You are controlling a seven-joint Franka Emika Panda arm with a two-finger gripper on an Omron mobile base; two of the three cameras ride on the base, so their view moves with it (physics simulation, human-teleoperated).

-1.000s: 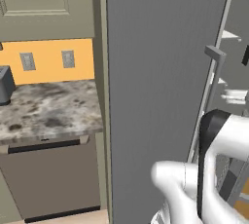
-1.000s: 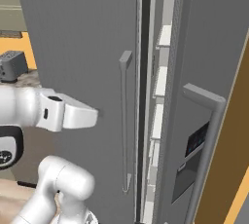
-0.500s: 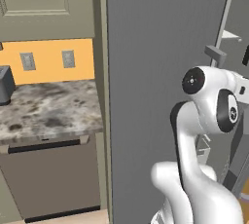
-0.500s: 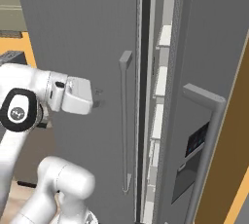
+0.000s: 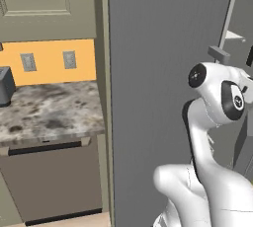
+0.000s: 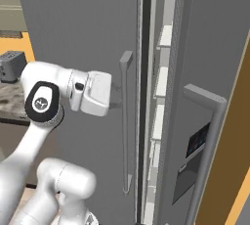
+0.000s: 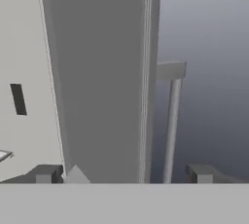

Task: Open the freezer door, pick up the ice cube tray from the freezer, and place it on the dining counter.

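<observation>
We see the freezer door (image 6: 88, 33) as a tall grey panel, its long vertical bar handle (image 6: 126, 121) running down near the right edge in the right base view. That door stands nearly flush. The neighbouring door (image 6: 215, 87) on the right stands ajar, with its own bar handle (image 6: 207, 146) and a dark dispenser panel (image 6: 195, 143). Between the 2 doors a narrow gap shows the freezer (image 6: 163, 72) interior: light grey, with white door shelves (image 6: 161, 79) stacked one above another. We cannot make out the ice cube tray from these views.

The gripper (image 7: 124, 173) sits with its jaws spread wide and nothing between them. In the hand view, its 2 dark fingertips (image 7: 44, 174) rise at the bottom, with a door edge and a handle bar between them, apart from both. In the right base view, the white hand (image 6: 95, 93) hangs just left of the handle, near its upper part.

In the left base view we note a mottled marble countertop (image 5: 49, 115) over beige cabinets, an orange wall (image 5: 49, 60) with 2 outlets, and a dark toaster (image 5: 6, 85) at the far left.
</observation>
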